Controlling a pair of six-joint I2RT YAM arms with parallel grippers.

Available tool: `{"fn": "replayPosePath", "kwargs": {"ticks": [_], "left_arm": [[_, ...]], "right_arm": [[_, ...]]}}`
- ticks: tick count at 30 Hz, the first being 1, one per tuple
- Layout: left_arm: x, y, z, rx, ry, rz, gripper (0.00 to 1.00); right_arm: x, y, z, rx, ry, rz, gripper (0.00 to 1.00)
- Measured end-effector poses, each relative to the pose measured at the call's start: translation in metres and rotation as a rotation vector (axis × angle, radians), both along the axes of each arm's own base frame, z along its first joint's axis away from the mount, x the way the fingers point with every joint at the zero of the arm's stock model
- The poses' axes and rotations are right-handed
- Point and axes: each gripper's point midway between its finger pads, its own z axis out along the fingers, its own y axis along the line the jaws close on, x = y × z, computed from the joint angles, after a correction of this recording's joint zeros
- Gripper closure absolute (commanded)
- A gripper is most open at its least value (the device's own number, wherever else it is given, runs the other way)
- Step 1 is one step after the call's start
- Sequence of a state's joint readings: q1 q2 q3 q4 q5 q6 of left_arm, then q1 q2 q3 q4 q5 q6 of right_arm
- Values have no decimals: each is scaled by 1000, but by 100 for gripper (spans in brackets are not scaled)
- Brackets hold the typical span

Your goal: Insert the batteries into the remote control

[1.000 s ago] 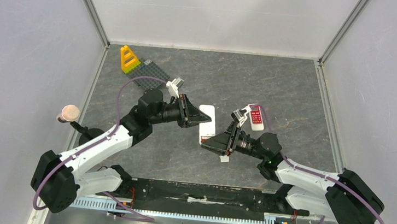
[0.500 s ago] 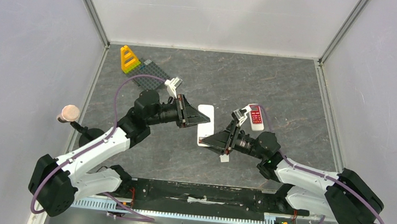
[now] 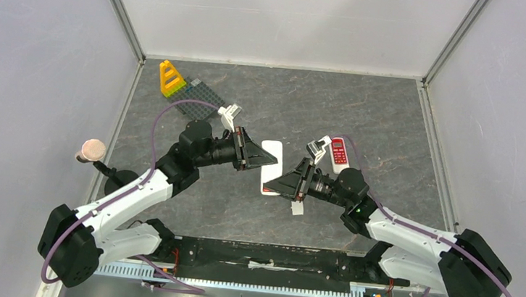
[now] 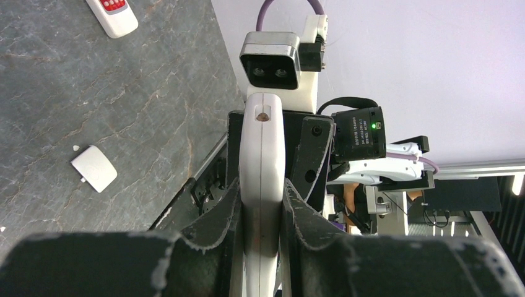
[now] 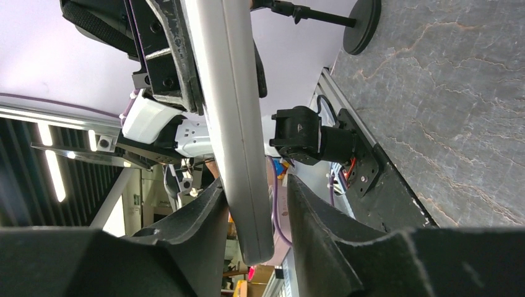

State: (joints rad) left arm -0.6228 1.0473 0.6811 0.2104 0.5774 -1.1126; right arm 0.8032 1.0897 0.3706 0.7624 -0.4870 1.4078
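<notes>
The long slim plastic remote control (image 3: 272, 160) is white; the small flat remote (image 3: 338, 153) is white with red buttons. The stone-patterned table top (image 3: 395, 110) is dark grey with pale veins, the triangular toy block (image 3: 171, 78) yellow.

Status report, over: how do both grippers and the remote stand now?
Left gripper shut on white remote, held off table. Right gripper open around its other end, gap at one finger. Batteries not in view. White cover lies on table.

Dk grey marbled tbl top (image 3: 394, 117) w/ plain white walls (image 3: 287, 20) on 3 sides.
</notes>
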Motion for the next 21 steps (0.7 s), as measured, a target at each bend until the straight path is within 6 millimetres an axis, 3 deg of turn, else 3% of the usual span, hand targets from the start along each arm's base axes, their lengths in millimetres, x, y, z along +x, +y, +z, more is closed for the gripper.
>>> {"fn": "replayPosePath", "kwargs": {"ticks": [8,9,12,14,21], "left_arm": [[1,1,-4,12,14,9,98],[1,1,-4,13,16,10,98],[1,1,-5,16,19,12,98],[1,1,-5,15,18,10,98],[0,7,-11,55,2,26,98]], "right_arm": [[0,-2,1,-11,-29,-9,69],[1,-2,1,-13,-32,-12,66],[1,-3,-1,-24,-40,-18,38],[2,-3,-6,-43,-29,-25,24],[7,-11,-4,-85,-78,-81,13]]}}
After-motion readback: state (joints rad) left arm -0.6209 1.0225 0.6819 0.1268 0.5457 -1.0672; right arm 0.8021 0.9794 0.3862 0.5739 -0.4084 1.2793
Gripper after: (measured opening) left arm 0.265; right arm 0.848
